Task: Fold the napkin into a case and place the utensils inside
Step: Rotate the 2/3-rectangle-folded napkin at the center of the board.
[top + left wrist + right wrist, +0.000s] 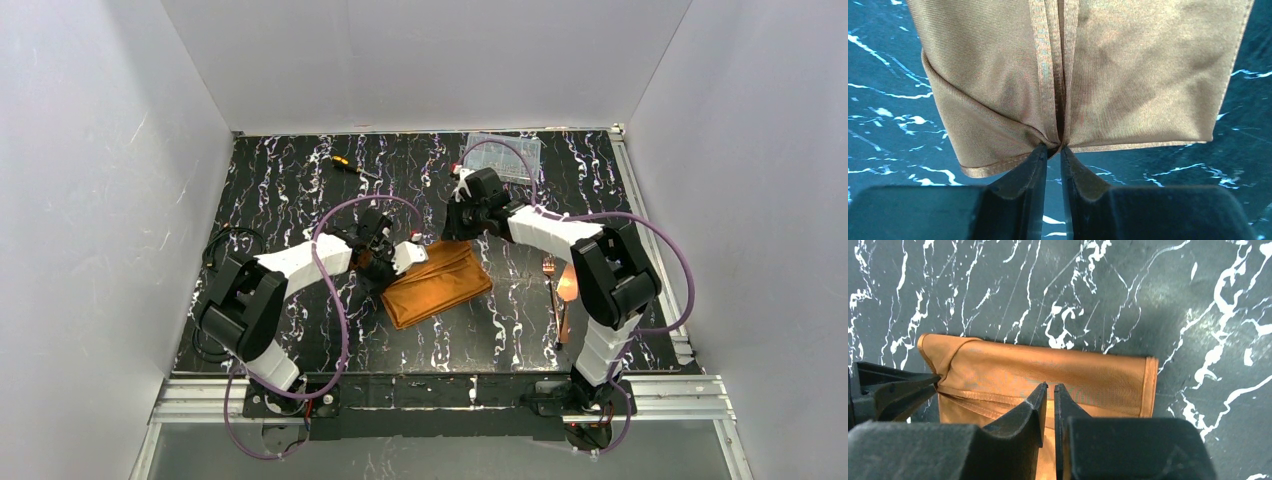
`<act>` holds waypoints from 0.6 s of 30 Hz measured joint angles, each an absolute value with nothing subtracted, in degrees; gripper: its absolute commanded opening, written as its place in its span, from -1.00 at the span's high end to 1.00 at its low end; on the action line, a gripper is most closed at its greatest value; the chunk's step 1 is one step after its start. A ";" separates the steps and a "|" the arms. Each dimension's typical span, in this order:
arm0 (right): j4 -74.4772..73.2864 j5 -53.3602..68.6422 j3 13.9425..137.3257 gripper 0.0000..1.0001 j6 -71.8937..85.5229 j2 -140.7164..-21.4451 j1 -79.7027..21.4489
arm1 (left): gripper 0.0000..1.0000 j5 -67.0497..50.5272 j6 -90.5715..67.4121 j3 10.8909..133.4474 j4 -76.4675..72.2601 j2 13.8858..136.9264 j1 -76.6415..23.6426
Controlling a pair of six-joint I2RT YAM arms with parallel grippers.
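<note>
Mid-table (pixel 300 200), the folded napkin (pixel 445 285) lies flat, its long axis running 8 to 2 o'clock. The left gripper (pixel 1054 149) pinches the gathered hem at the 8 o'clock end. The right gripper (pixel 1048 387), jaws narrow, hovers over the napkin near the far edge. Utensils (pixel 556 290) lie apart at 3 o'clock, and bare marble spreads toward 6.

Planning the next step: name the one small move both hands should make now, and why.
Probably draw the pinched layers taut and lay them flat. The left hand is shut on bunched hems of the napkin, puckering it; the right hand seems poised above it; the copper utensils lie outside it.
</note>
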State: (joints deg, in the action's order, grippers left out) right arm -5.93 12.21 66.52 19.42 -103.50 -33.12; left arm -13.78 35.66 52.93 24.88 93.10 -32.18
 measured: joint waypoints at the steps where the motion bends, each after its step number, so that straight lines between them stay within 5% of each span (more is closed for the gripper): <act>1: -5.87 12.19 67.33 0.62 19.22 -103.77 -33.10 | 0.70 -13.19 36.38 52.90 24.71 93.03 -32.18; 18: 0.93 7.64 51.05 0.69 19.00 -97.95 -33.04 | 0.71 -5.98 46.48 52.14 24.05 92.09 -31.57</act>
